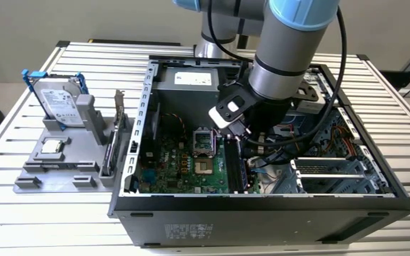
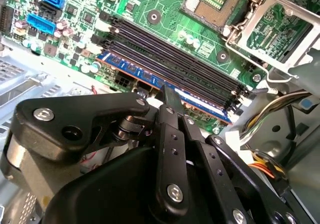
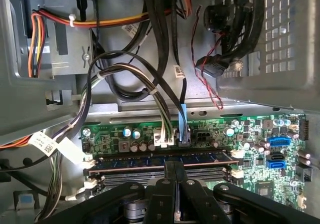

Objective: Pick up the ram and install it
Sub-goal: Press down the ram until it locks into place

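Note:
The ram (image 2: 150, 78) is a long stick with a blue label, standing in the memory slot nearest the board's edge; in the first wrist view the ram (image 3: 130, 160) lies along that slot beside the empty black slots (image 2: 170, 59). My gripper (image 2: 167, 91) is shut, its black fingers pressed together, and the tips rest on the ram's top edge about midway along it. In the first wrist view the gripper (image 3: 175, 165) crosses the stick at right angles. In the exterior view the gripper (image 1: 242, 141) reaches down into the open computer case (image 1: 262, 205) above the slots.
Bundles of cables (image 3: 150, 79) and a drive cage (image 1: 330, 170) crowd the case beside the slots. The open CPU socket (image 1: 202, 144) lies just past them. On the exterior view's left a grey tray (image 1: 30, 184) holds a hard drive (image 1: 59, 104), an expansion card (image 1: 119, 141) and a processor (image 1: 53, 148).

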Robot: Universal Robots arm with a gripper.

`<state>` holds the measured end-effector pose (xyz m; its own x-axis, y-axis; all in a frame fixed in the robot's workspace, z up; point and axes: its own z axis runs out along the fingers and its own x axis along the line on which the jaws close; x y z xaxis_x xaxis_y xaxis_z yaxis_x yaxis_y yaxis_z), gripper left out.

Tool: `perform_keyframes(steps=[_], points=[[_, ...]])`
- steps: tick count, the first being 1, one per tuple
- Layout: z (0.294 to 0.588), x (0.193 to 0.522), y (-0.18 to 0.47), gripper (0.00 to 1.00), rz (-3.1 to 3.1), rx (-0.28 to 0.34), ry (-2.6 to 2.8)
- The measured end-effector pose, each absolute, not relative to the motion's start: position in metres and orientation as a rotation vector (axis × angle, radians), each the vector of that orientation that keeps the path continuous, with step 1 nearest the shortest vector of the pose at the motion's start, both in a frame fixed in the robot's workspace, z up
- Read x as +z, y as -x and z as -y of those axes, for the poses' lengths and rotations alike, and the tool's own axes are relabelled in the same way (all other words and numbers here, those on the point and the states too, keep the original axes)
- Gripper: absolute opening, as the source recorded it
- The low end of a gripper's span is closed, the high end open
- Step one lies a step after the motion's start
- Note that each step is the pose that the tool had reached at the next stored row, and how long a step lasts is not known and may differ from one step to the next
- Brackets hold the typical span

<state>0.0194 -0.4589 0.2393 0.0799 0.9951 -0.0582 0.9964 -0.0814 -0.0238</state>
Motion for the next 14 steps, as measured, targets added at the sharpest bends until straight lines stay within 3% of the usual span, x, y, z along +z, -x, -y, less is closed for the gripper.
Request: perform_keyframes(steps=[14], points=[[0.4562, 0.2315, -0.0194, 0.0, -2.114, -0.092, -2.292]])
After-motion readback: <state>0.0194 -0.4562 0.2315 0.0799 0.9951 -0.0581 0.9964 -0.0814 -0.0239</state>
